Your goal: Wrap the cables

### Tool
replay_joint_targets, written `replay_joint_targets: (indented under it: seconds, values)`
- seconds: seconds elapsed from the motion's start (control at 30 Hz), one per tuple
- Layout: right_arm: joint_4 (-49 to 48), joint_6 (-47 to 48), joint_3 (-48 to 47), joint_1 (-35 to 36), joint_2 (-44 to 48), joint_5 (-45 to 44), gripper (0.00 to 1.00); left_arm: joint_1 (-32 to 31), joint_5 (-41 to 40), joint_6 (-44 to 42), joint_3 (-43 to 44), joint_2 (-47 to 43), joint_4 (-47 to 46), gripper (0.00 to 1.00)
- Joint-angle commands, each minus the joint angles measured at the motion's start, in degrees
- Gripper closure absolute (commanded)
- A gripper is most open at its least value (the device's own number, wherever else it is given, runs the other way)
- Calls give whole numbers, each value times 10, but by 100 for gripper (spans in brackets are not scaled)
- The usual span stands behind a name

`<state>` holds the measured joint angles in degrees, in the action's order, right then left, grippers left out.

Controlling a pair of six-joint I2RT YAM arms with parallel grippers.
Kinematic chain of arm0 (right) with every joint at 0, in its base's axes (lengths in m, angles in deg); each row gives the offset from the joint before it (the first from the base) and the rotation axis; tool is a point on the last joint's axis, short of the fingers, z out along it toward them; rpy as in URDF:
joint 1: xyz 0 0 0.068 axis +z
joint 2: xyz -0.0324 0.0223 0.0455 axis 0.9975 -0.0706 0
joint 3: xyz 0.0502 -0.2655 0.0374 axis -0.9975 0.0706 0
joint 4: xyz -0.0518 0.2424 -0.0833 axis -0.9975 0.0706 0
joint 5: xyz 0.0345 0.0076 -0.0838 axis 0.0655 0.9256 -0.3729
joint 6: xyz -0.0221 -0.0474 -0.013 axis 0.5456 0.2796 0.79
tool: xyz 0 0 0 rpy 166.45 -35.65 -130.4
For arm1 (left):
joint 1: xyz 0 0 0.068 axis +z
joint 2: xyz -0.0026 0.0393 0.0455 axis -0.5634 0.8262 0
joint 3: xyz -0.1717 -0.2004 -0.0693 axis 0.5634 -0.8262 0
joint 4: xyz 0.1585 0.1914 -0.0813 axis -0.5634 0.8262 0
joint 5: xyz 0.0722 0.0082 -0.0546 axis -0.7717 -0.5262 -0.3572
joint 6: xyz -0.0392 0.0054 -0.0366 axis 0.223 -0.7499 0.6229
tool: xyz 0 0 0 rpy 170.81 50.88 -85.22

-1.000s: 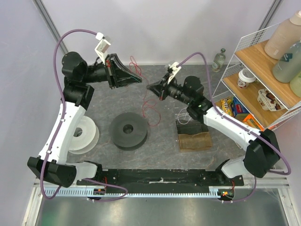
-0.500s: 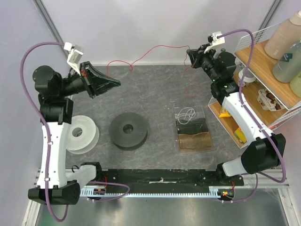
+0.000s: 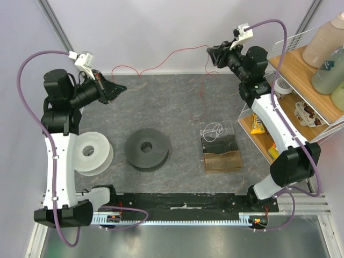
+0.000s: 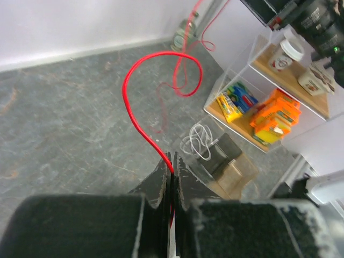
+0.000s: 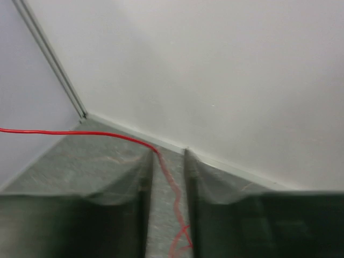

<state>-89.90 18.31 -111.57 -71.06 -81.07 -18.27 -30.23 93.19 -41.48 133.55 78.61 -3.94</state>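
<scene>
Clamping, left jaws: the left gripper [image 4: 172, 164] has both fingers pressed together on the red wire [image 4: 128, 99]; no gap shows between them in the left wrist view.
Right jaws: the right gripper [image 5: 168, 161] stands slightly apart. The gap is far wider than the red wire [image 5: 80, 133], which passes through it with no visible pinch.
Wire at left jaws: it leaves the closed tips, curves up and left, loops over toward the top centre of the left wrist view, crosses itself once and runs to the upper edge.
Wire at right jaws: it comes in level from the left edge of the right wrist view, bends at the left fingertip and drops in a wavy line between the fingers; lower down it is blurred.
Wire span, top view: the red wire [image 3: 172, 55] stretches from the left gripper [image 3: 121, 88] at upper left, dips once, then rises against the white back wall to the right gripper [image 3: 211, 54] at upper right.
Wire tail: a thin strand hangs below the right gripper toward the grey table [image 3: 161, 107]; where it ends, cannot tell.
Grippers: both are near the back wall, well apart.
Table, middle: a black spool [image 3: 147, 149]; left of it a translucent white spool [image 3: 91, 153] beside the left arm.
Table, right of middle: a clear box [image 3: 232, 129] holding a coiled white cord [image 3: 214, 129], set on a dark block [image 3: 219, 145]; a brown piece [image 3: 223, 161] lies below it in frame.
Right edge: a wire shelf [image 3: 287, 67] with bottles, cups and snack packs.
</scene>
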Motion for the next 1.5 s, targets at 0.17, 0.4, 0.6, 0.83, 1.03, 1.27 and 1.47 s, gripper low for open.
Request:
replay_joint_targets:
  seconds: [0.17, 0.4, 0.6, 0.83, 1.03, 1.27, 1.47]
  values:
    - [54, 79, 53, 3, 17, 220, 2, -12, 126, 61, -44, 33, 19, 98]
    - [31, 185, 85, 89, 91, 306, 2, -76, 253, 131, -105, 23, -54, 98]
    - [90, 346, 87, 183, 120, 337, 2, -134, 258, 64, -129, -3, -6, 98]
    - [-53, 169, 210, 259, 216, 159, 37, -134, 92, 306, -217, -78, -171, 98]
    - [-93, -80, 243, 280, 215, 48, 39, -128, -14, 386, -155, -35, -186, 99]
    - [-115, -221, 163, 341, 93, -12, 42, -145, -166, 426, -122, -14, -159, 98]
    - [-104, -219, 75, 380, 18, -37, 42, -177, -236, 422, -151, -37, -216, 98]
